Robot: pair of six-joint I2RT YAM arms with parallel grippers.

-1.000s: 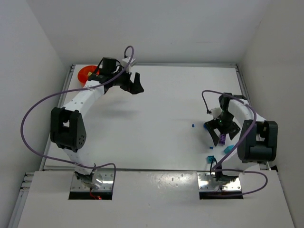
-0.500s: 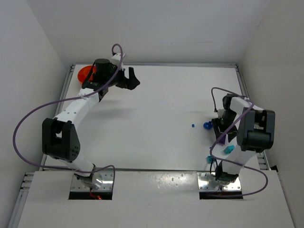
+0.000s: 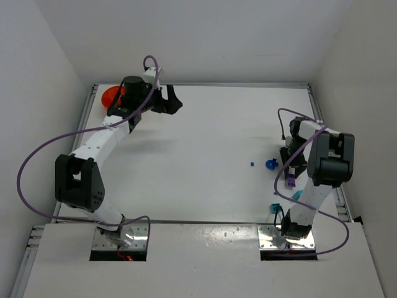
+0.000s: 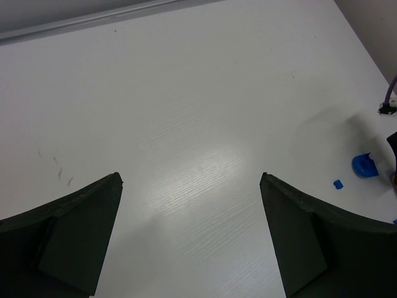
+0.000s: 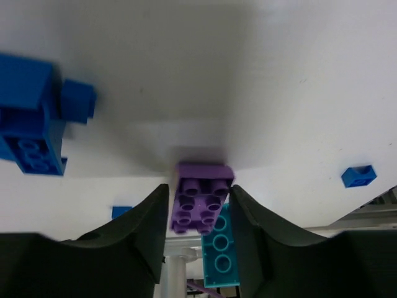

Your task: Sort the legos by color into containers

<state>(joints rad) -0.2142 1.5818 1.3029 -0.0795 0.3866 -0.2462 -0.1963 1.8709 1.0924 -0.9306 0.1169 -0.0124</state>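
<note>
The left gripper (image 4: 191, 180) hangs over the white table (image 4: 186, 93) with its two dark fingers (image 4: 68, 230) spread wide, tabletop showing in the gap between them. Ahead of the right finger and off to its right lies a blue lego (image 4: 364, 166), with a tiny blue bit (image 4: 338, 184) just beside it on the side nearer the hand, and farther out at the right edge shows a purple cable (image 4: 391, 96). Faint scuff marks (image 4: 57, 167) lie just ahead of the left finger, and a grey rail (image 4: 93, 20) runs along the table's far edge.
</note>
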